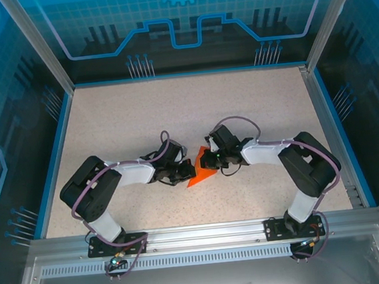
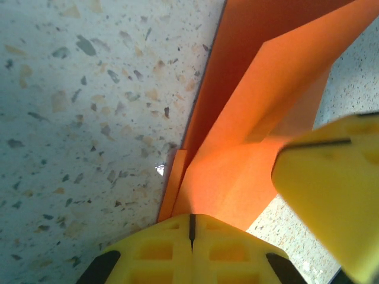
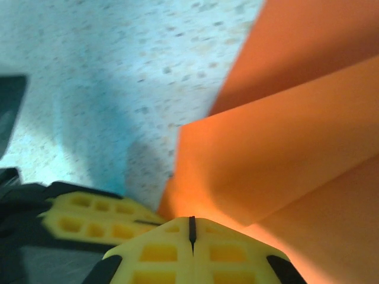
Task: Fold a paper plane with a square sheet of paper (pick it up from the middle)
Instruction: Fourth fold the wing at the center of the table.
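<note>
1. The paper [image 1: 198, 175] lies at mid-table [image 1: 239, 103], between the two arms, creased into layered flaps with a pointed outline.
2. The left claw [image 2: 191, 228] is closed, pinching the paper's edge right at its tips.
3. The right claw [image 3: 191, 228] is closed too, gripping the paper from the opposite side; the two claws sit just beside each other.
4. I judge we're mid-fold: several creases are in, but this isn't a slim dart yet.
5. I think the next move needs one claw anchoring the paper while the other carries a flap over squarely, then presses the crease flat without tearing.
</note>
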Controlling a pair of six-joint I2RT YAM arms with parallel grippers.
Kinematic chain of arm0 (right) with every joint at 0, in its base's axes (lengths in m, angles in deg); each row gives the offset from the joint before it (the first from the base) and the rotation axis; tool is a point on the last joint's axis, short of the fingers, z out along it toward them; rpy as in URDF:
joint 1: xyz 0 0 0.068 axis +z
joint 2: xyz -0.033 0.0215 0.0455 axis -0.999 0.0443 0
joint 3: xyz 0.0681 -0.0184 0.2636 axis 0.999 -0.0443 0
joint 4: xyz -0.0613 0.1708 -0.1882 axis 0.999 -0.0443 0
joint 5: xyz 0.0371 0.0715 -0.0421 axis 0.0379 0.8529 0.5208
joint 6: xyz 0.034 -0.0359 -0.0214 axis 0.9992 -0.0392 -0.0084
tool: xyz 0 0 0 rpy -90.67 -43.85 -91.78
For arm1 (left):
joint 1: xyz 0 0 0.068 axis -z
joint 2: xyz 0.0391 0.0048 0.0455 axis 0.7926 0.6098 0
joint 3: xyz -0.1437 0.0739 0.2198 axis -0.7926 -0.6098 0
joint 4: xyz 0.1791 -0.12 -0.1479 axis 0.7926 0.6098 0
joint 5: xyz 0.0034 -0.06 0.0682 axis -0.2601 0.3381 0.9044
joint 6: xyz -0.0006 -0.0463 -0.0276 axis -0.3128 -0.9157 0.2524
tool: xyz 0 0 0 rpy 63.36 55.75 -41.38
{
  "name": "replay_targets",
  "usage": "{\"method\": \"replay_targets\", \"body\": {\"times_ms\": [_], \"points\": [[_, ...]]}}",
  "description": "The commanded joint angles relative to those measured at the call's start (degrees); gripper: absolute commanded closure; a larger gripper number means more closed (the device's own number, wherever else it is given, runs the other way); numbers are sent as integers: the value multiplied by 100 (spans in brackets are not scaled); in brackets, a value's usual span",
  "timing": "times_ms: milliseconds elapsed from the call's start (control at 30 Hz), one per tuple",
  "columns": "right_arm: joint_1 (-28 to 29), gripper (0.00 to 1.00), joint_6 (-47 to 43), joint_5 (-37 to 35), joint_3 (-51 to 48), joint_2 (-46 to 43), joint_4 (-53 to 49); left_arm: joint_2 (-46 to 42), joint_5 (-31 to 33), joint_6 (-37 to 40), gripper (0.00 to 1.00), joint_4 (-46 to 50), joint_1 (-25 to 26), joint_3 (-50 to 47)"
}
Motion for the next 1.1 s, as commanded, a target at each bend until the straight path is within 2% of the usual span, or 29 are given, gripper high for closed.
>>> {"method": "replay_targets", "body": {"times_ms": [0,400,767,867,1067], "points": [[129,100,-84,74,65,17,21,243,481,107,100,928,28,-250],[68,100,-150,95,235,594,-67,218,512,120,100,1001,25,-241],[-694,100,-347,-9,206,542,-219,279,535,72,100,949,27,-349],[-628,100,-416,18,240,323,-310,302,521,74,100,937,29,-338],[-136,100,-392,40,553,224,-371,336,504,74,100,930,35,-298]]}}
